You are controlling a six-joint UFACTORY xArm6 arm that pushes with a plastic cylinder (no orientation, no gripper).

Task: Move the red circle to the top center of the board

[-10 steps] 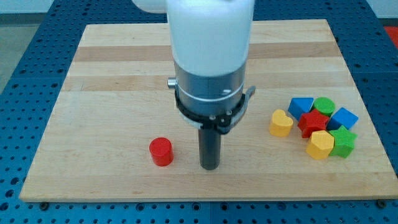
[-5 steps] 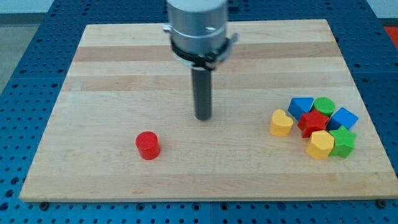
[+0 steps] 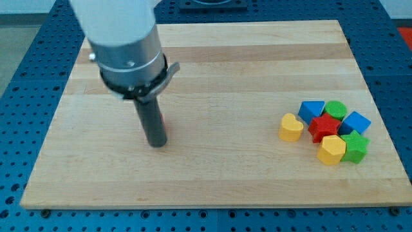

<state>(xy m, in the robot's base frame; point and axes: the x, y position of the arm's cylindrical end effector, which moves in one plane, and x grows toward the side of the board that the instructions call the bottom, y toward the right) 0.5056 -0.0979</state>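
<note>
My tip (image 3: 156, 144) rests on the board at the view's lower left. The red circle (image 3: 163, 124) is almost wholly hidden behind the rod; only a thin red sliver shows at the rod's right edge, just above the tip. The arm's grey and white body covers the board's upper left.
A cluster of blocks sits at the view's right: a yellow heart (image 3: 290, 127), a blue triangle (image 3: 312, 109), a green circle (image 3: 335, 108), a red star (image 3: 325, 127), a blue block (image 3: 355, 122), a yellow hexagon (image 3: 331, 149), a green star (image 3: 355, 146).
My tip moved from the board's middle to the lower left. The red circle, plain to see before, is now hidden behind the rod and sits a little higher.
</note>
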